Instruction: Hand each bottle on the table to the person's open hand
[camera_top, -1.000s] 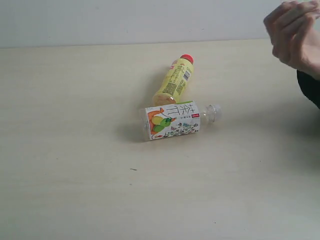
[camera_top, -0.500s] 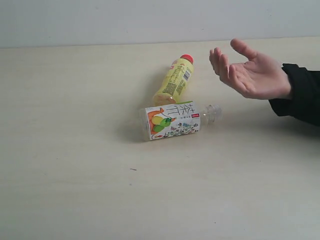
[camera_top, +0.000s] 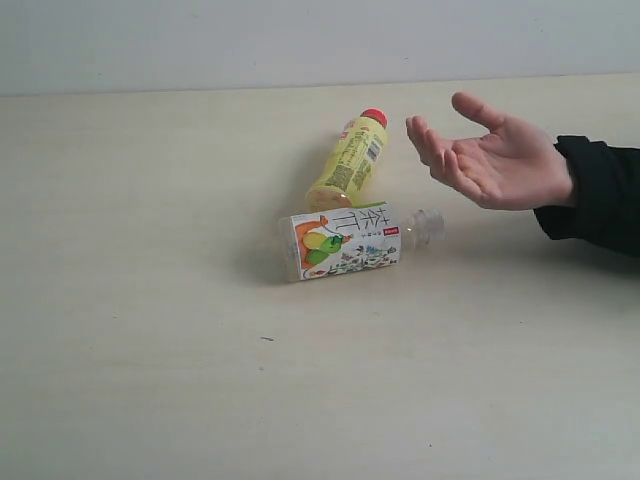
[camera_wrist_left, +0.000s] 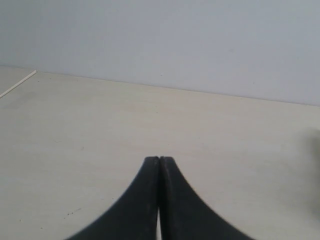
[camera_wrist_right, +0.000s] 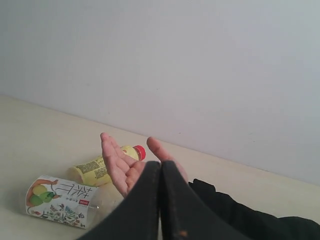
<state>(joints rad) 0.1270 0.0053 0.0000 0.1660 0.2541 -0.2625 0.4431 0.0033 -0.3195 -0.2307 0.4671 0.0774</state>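
Note:
Two bottles lie on their sides on the pale table (camera_top: 150, 350). A yellow bottle with a red cap (camera_top: 349, 161) lies behind a bottle with a white fruit-picture label and clear cap (camera_top: 350, 240), and the two touch. The person's open hand (camera_top: 490, 155), palm up with a black sleeve cuff, hovers just right of them. In the right wrist view my right gripper (camera_wrist_right: 160, 164) is shut and empty, with the hand (camera_wrist_right: 122, 167) and both bottles beyond it. My left gripper (camera_wrist_left: 159, 159) is shut and empty over bare table. Neither gripper shows in the exterior view.
A pale wall (camera_top: 300, 40) runs along the table's far edge. The person's black-sleeved forearm (camera_top: 600, 195) enters from the right.
The person's hand came down from the upper right, opened palm up and has slid a little left toward the bottles. The bottles have not moved.

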